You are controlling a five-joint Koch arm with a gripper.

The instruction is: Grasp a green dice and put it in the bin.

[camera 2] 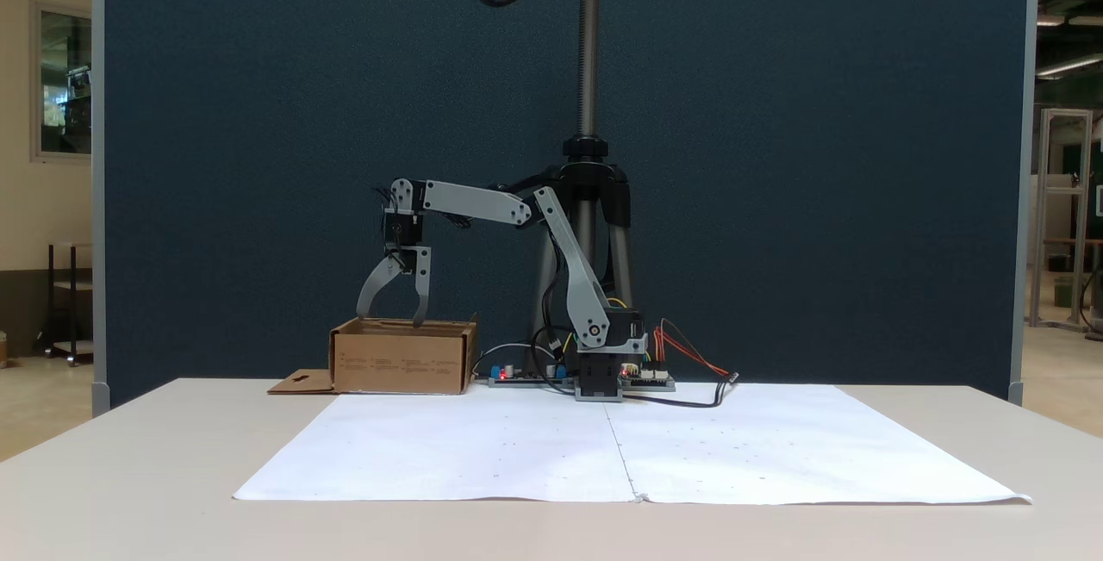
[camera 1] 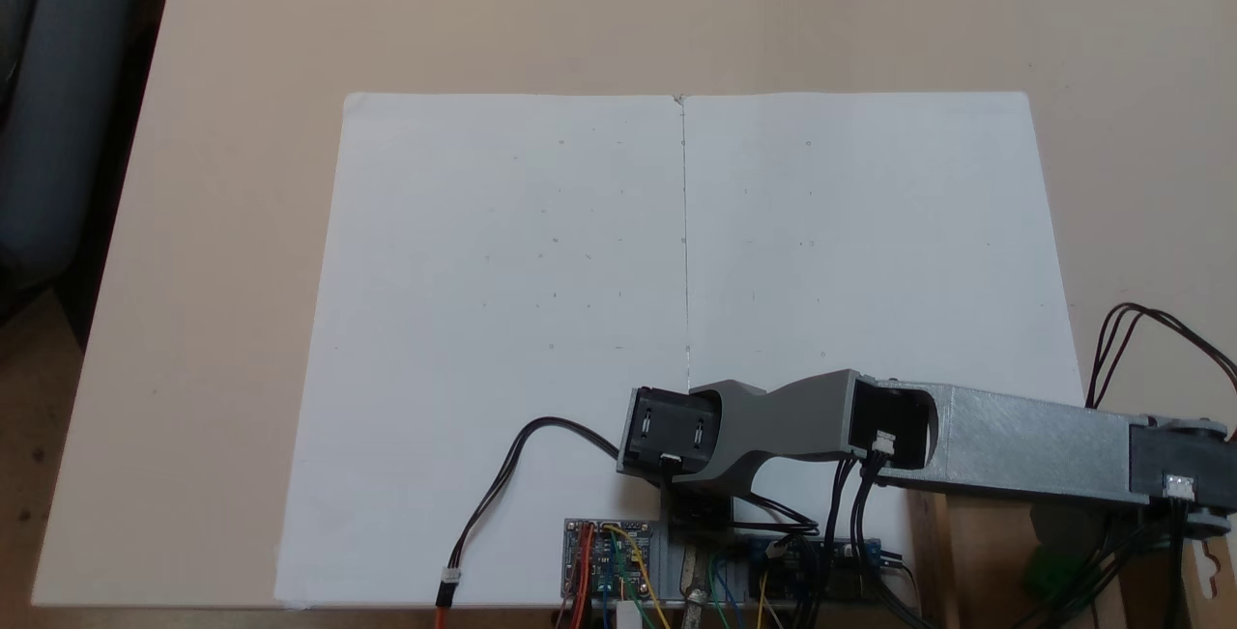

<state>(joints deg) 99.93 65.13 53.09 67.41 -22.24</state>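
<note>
Claw (camera 2: 392,320) spread apart over the box (camera 2: 402,358), green cube (camera 1: 1053,571) dropped inside. Now lift straight up, clear of the walls.

You are looking at a lab or workshop space: a pale table (camera 2: 129,458) stands before a dark blue partition panel (camera 2: 775,156), with a camera stand (camera 2: 589,113) behind it, bare circuit boards (camera 1: 607,557) and loose wiring at the table's edge, and aluminium framing (camera 2: 1064,216) under ceiling strip lights beyond the partition.
</note>
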